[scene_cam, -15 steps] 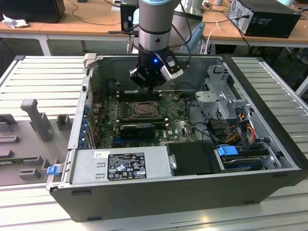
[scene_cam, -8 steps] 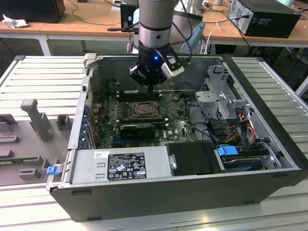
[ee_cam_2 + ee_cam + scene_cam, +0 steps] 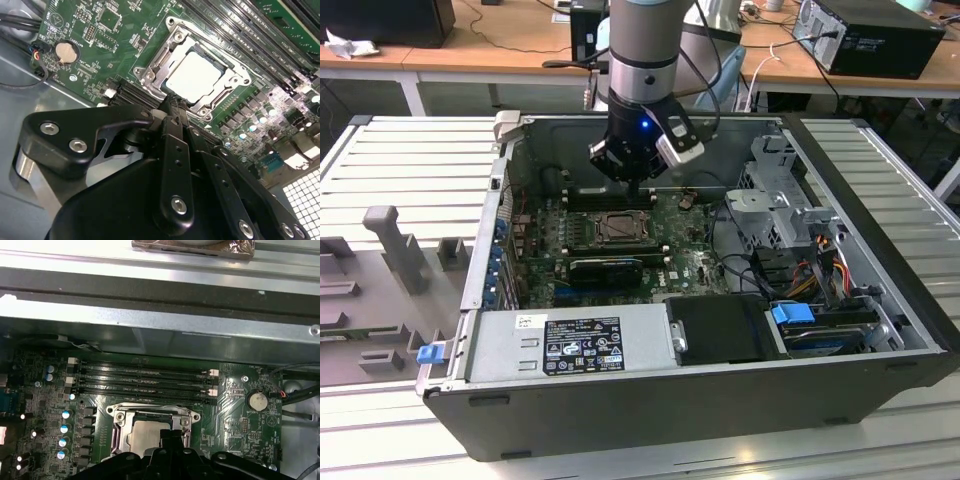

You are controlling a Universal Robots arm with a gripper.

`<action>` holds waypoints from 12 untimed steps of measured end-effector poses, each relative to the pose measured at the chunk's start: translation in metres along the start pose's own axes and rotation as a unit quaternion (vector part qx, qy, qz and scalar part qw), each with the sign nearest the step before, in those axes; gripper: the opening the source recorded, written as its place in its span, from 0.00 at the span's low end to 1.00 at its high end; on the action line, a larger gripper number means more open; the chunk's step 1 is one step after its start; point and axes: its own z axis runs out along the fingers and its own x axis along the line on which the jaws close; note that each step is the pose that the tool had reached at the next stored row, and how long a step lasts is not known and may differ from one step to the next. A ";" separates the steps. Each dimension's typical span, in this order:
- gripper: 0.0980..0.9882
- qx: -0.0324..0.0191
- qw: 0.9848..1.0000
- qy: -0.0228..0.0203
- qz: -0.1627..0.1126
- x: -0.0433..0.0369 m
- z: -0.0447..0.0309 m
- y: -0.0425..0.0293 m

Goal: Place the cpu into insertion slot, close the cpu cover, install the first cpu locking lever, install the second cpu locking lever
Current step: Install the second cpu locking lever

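Observation:
The cpu (image 3: 192,77) lies flat in the insertion slot (image 3: 620,228), in the middle of the green motherboard (image 3: 90,30). The metal cpu cover (image 3: 235,75) is down around the chip, whose silver top shows through the cover's window. In both wrist views my gripper (image 3: 172,105) is shut with nothing between its fingers. Its tip is at the socket's edge, close over the frame. In the first wrist view the gripper (image 3: 172,436) overlaps one side of the cpu (image 3: 145,435). In the exterior view the gripper (image 3: 633,188) hangs just above the socket, inside the open computer case (image 3: 880,300).
Long black memory slots (image 3: 145,377) run beside the socket. A coin battery (image 3: 257,401) and black cables (image 3: 20,25) sit off to one side. The case walls, a power supply (image 3: 570,345) and drive cage (image 3: 780,190) hem in the board.

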 end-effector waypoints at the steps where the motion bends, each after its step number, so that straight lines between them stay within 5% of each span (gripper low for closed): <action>1: 0.01 0.000 1.000 0.000 0.000 0.0001 -0.0001 -0.0011; 12: 0.01 0.000 1.000 0.000 0.000 0.0002 -0.0067 -0.0039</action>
